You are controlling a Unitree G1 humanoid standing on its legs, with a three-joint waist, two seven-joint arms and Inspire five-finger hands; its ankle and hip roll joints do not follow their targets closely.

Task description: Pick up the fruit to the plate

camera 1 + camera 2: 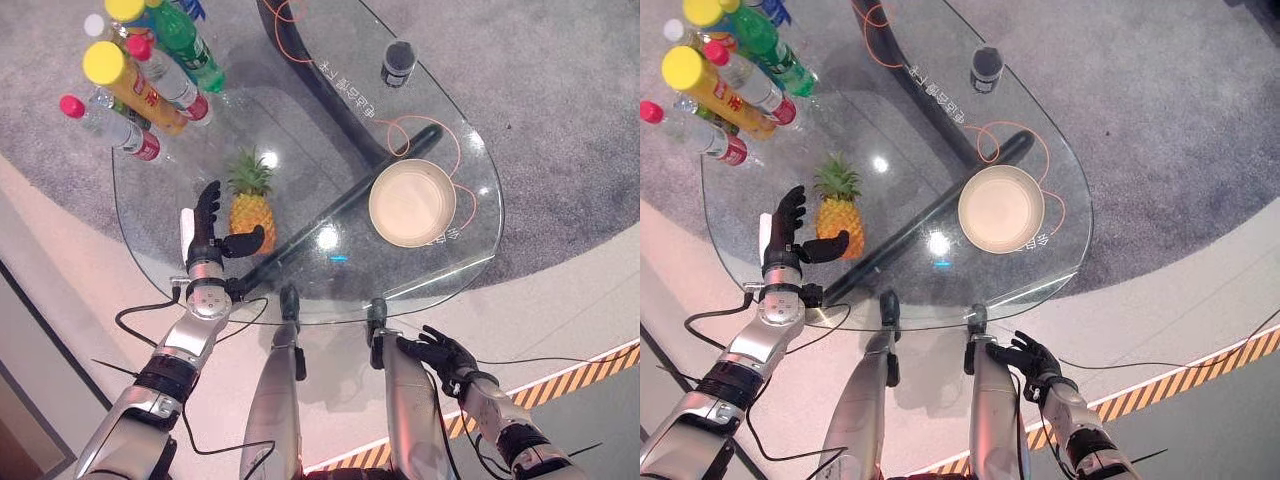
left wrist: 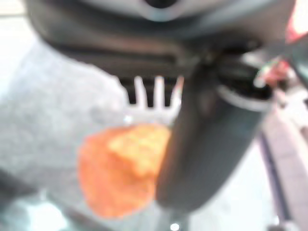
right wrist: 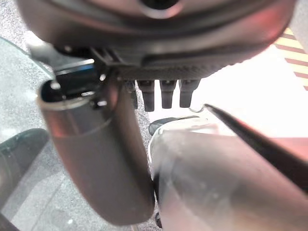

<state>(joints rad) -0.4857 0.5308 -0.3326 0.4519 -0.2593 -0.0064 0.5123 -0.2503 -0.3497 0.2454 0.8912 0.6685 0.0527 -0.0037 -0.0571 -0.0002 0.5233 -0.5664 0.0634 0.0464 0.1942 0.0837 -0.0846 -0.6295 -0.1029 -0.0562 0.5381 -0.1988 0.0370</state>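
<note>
The right hand (image 1: 447, 356) hangs low, off the near edge of the glass worktop (image 1: 300, 150), beside the robot's body; its fingers look loosely curled and hold nothing. The left hand (image 1: 208, 238) is over the worktop's near left part, spread wide: fingers straight and pointing away, thumb stretched sideways so that its tip reaches the lower body of the pineapple (image 1: 252, 210). The fingers lie just beside the fruit, not wrapped round it. In the left wrist view the orange pineapple (image 2: 120, 173) shows past the thumb.

The pineapple lies on its side on the glass, green crown pointing away. The plate (image 1: 412, 202), round and pale, sits well apart from it toward the right edge. Farther back a small dark cup (image 1: 398, 62) stands near the far rim. At the far left corner stands a cluster of bottles (image 1: 140, 70) with yellow, red and white caps.
</note>
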